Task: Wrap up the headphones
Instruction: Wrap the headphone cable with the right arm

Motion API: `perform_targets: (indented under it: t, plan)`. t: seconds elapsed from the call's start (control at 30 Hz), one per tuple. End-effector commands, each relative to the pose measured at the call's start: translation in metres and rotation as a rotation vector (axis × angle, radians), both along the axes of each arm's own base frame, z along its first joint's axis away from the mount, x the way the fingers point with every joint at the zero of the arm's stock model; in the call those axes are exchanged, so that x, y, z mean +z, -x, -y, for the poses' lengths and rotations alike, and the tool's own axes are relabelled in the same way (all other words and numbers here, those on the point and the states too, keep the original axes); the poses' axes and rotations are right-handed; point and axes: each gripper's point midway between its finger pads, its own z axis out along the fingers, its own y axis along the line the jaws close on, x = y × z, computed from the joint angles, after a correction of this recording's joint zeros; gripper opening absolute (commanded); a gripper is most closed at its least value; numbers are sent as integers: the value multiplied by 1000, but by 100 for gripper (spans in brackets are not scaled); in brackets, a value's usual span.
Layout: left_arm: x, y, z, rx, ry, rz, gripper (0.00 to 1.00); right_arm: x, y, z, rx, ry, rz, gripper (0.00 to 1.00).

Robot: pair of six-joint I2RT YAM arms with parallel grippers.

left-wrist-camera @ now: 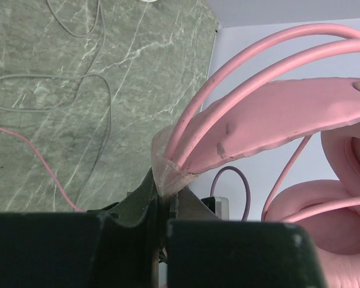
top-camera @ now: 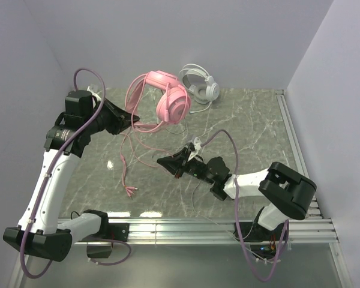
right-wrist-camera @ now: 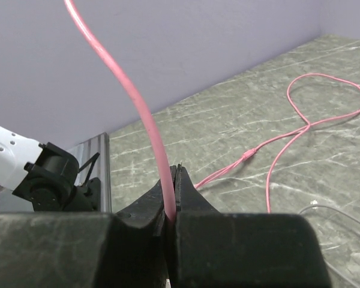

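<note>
The pink headphones (top-camera: 171,101) hang lifted above the back of the counter (top-camera: 258,132), close to the wall. The left tool (top-camera: 134,120) is clamped on the middle of the headband (left-wrist-camera: 276,114), probably to hold the frame steady and clear for winding. The pink cable (top-camera: 127,165) trails down into loose loops on the counter. The right tool (top-camera: 163,161) is pinched shut on a stretch of it, seemingly to lead it round the headset. The white headphones (top-camera: 199,83) sit behind, against the wall, with no tool on them. Where the pink cable joins its earcup cannot be traced from overhead, and both wrist views cut off most of the headset.
</note>
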Motion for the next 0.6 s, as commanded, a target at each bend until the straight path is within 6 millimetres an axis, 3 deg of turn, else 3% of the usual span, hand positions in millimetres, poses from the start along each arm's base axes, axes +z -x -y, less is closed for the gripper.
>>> perform_targets:
  t: [0.0, 0.23, 0.33, 0.37, 0.57]
  plan:
    - [54, -1, 6, -9, 71, 136, 1, 19, -3, -2, -20, -67, 33, 0]
    - [69, -2, 0, 19, 43, 160, 1, -20, 2, 9, -49, -27, -43, 0]
    - [62, -8, -9, 71, 1, 153, 0, -20, 9, 23, -63, -51, -43, 0]
    - [59, -11, -12, 86, -7, 151, 1, -29, 11, 27, -68, -25, -56, 0]
    - [62, -48, -25, 168, -71, 140, 1, -40, 27, 48, -68, -39, -59, 0]
